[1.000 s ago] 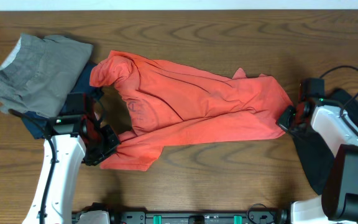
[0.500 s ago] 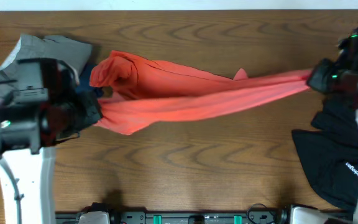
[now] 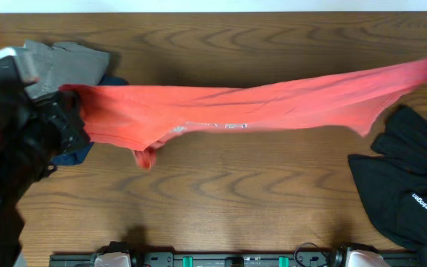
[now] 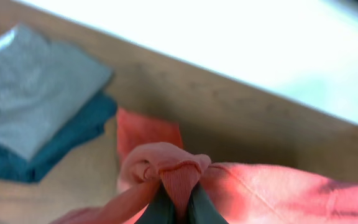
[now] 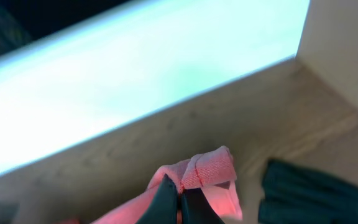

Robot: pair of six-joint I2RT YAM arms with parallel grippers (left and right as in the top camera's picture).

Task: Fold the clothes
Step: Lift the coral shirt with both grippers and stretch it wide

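Observation:
The coral-red T-shirt hangs stretched in a long band above the table, from far left to the right edge. Faint white lettering shows along its lower edge. My left gripper is shut on a bunched fold of the T-shirt. In the overhead view the left arm is a big dark blur close to the camera. My right gripper is shut on a ribbed hem of the T-shirt. It is almost out of the overhead view. A black garment with a small white logo lies at the right.
A folded grey garment lies on a dark blue one at the back left, also seen as the grey garment and the blue one. Bare wooden table shows below the shirt. A black bar runs along the front edge.
Both arms have risen and pulled apart. The T-shirt, which lay bunched on the table a second ago, is now lifted and drawn out taut between the grippers.

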